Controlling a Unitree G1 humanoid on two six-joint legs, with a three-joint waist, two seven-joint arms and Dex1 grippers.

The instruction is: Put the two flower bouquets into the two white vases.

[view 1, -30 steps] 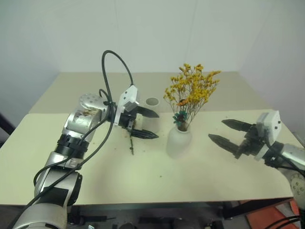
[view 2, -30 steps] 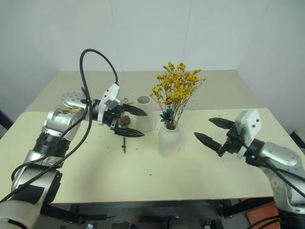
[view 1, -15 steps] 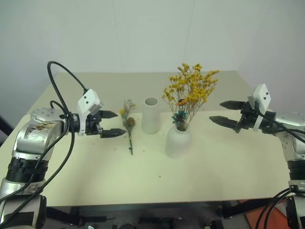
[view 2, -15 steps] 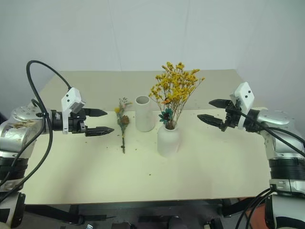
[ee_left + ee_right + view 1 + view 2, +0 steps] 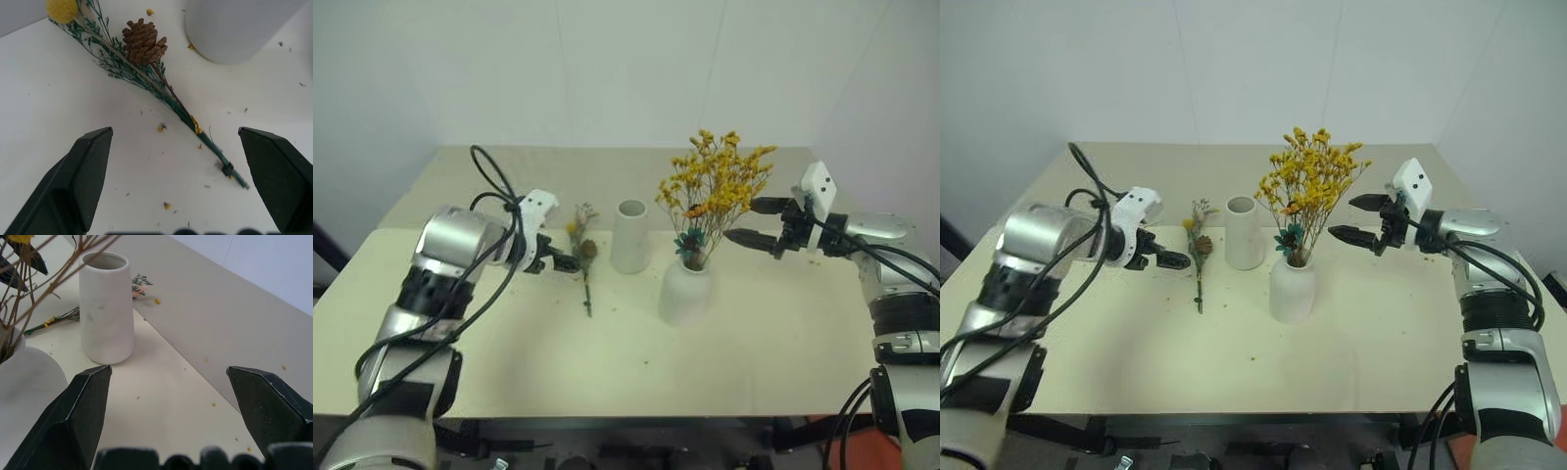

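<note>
Left end effector wide, empty, over sprig bundle lying on surface; right end effector wide, empty, beside yellow bouquet standing in dome vase.

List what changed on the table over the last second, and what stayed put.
The left gripper swung out to the left, then came back in, tipped down over the sprig bundle, jaws open. The right gripper advanced toward the yellow bouquet, jaws open. Nothing was grasped or released. The sprig bundle, tall vase and dome vase stayed put.
</note>
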